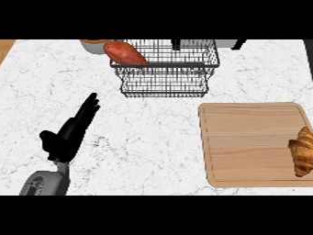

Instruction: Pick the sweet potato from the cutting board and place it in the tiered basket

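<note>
1. Head view: the reddish-brown, tapered sweet potato (125,53) lies in the top tier of the black wire tiered basket (165,80), at its left end, tilted across the rim.
2. The black left hand (69,131) rests over the white marble counter (145,137), fingers straight, holding nothing, well apart from the sweet potato, below and left of it.
3. The rectangular pale wooden cutting board (254,142) carries a golden-brown croissant (304,151) near its right edge.
</note>
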`<state>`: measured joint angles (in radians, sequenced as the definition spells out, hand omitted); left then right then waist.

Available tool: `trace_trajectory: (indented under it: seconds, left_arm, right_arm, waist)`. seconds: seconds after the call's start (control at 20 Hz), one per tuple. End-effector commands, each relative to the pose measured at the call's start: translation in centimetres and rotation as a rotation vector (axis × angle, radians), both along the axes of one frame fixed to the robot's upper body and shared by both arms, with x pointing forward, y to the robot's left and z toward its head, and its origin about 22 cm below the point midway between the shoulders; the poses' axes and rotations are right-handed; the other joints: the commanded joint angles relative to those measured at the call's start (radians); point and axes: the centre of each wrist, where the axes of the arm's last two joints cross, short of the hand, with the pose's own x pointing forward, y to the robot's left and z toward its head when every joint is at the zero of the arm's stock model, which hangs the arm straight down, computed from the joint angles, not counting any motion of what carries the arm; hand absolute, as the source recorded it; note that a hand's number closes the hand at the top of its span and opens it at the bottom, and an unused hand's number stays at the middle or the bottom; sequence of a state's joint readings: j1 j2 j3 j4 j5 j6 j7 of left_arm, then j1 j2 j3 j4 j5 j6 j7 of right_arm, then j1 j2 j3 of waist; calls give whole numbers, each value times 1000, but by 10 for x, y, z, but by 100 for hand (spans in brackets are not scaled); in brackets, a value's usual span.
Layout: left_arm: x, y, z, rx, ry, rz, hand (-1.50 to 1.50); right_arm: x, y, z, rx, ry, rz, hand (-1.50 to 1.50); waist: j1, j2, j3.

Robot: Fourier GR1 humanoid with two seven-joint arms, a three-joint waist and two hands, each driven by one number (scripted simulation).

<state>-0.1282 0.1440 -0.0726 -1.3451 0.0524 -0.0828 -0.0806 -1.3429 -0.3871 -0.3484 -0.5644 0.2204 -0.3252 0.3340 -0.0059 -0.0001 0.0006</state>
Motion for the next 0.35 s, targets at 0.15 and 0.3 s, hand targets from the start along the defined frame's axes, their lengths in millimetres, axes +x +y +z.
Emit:
trace_trajectory:
  seconds: [0.15,0.3]
  left_arm:
    - [-15,4,-12,-12,-14,-12,0]
    - [-11,-3,-4,-8,-7,4,0]
  right_arm:
    - [-39,-134,-12,41,-59,-36,-150]
    - [-64,-183,-14,18,-35,-4,-150]
  waist:
    - [-4,-2,0]
    - [-5,-3,0]
